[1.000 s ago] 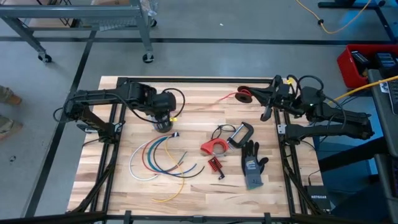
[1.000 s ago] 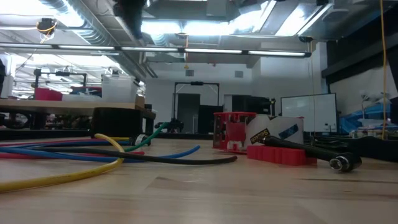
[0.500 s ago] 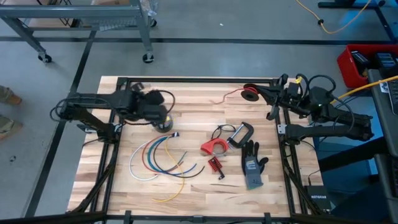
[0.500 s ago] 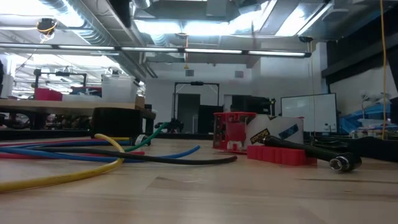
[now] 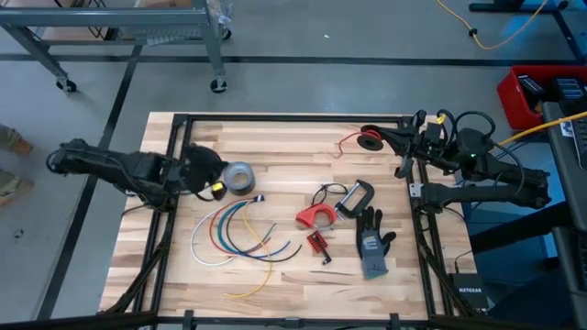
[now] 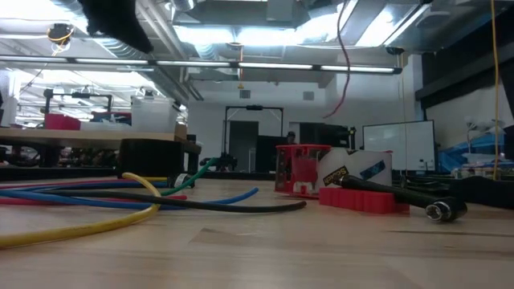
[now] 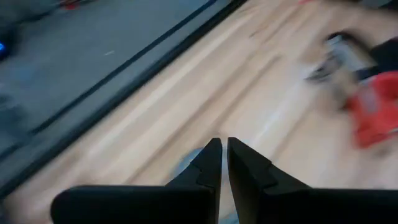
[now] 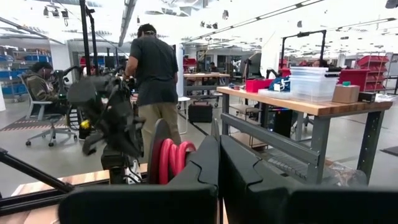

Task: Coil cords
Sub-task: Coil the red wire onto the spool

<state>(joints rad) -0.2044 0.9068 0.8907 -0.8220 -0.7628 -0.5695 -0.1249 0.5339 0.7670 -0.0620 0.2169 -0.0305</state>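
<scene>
1. The left gripper's (image 5: 213,188) fingers (image 7: 210,163) are sitting nearly together, holding nothing, by the grey tape roll (image 5: 238,178) at the worktop's (image 5: 284,147) left edge.
2. Loose cords (image 5: 234,236) are lying in arcs below the roll.
3. A glove (image 5: 371,241) is showing print too small to read.
4. The right gripper's (image 5: 385,139) fingers are pinching the coiled red cord (image 5: 369,138) above the far right corner.
</scene>
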